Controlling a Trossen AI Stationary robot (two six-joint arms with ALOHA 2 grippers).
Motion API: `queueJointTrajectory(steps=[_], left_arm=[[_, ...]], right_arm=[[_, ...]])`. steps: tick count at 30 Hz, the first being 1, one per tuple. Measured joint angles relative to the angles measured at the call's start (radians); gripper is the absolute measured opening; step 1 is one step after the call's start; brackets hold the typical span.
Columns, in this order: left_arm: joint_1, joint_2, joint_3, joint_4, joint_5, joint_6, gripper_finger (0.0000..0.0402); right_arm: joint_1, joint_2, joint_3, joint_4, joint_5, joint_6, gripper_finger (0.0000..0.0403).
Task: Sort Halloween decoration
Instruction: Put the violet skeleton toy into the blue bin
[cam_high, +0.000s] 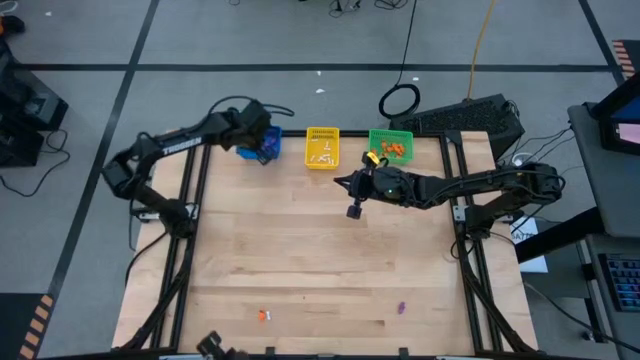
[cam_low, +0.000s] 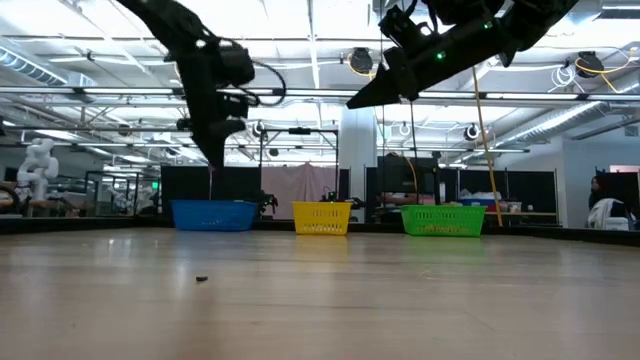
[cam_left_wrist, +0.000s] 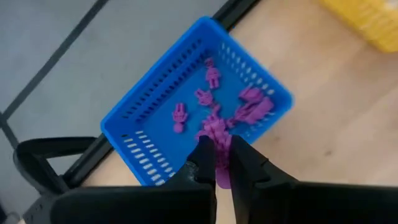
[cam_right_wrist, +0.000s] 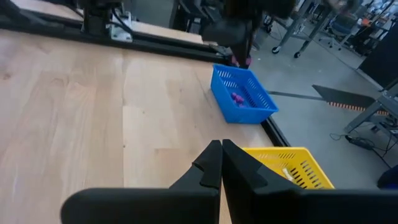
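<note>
My left gripper (cam_left_wrist: 222, 152) hangs over the blue basket (cam_left_wrist: 155, 99) at the table's far left and is shut on a purple trinket (cam_left_wrist: 222, 175). Several more purple trinkets (cam_left_wrist: 249, 109) lie on the basket's floor. The yellow basket (cam_high: 322, 147) holds white pieces and the green basket (cam_high: 390, 145) orange ones. An orange trinket (cam_high: 262, 315) and a purple one (cam_high: 402, 307) lie loose near the table's front edge. My right gripper (cam_right_wrist: 221, 144) hovers shut and empty above the table, in front of the green basket. My left gripper pinches the purple trinket (cam_left_wrist: 222, 175) between its two fingers, which slant down from above. The trinket is lifted clear, above the near end of the blue basket. The fingers hide most of it, so I cannot tell which part they are on.
The three baskets stand in a row along the far edge (cam_low: 320, 215). Black frame rails (cam_high: 190, 200) run along the table's left and right sides. Bare wood (cam_high: 310, 260) lies between the baskets and the loose trinkets.
</note>
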Motion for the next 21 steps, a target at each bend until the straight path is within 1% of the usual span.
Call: queueJointTrajectory(steps=[6, 11, 17, 21], left_arm=[[0.075, 0.162, 0.048, 0.012, 0.007, 0.100, 0.0010], [0.104, 0.282, 0.098, 0.015, 0.007, 0.137, 0.0010], [0.125, 0.365, 0.142, 0.046, 0.007, 0.135, 0.0009], [0.126, 0.385, 0.148, 0.081, 0.022, 0.138, 0.0010]], right_arm=[[0.000, 0.000, 0.000, 0.017, 0.000, -0.001, 0.0000], [0.000, 0.000, 0.000, 0.017, -0.001, -0.002, 0.0000], [0.000, 0.000, 0.000, 0.017, -0.001, -0.005, 0.0000], [0.000, 0.000, 0.000, 0.017, -0.001, -0.006, 0.0000]])
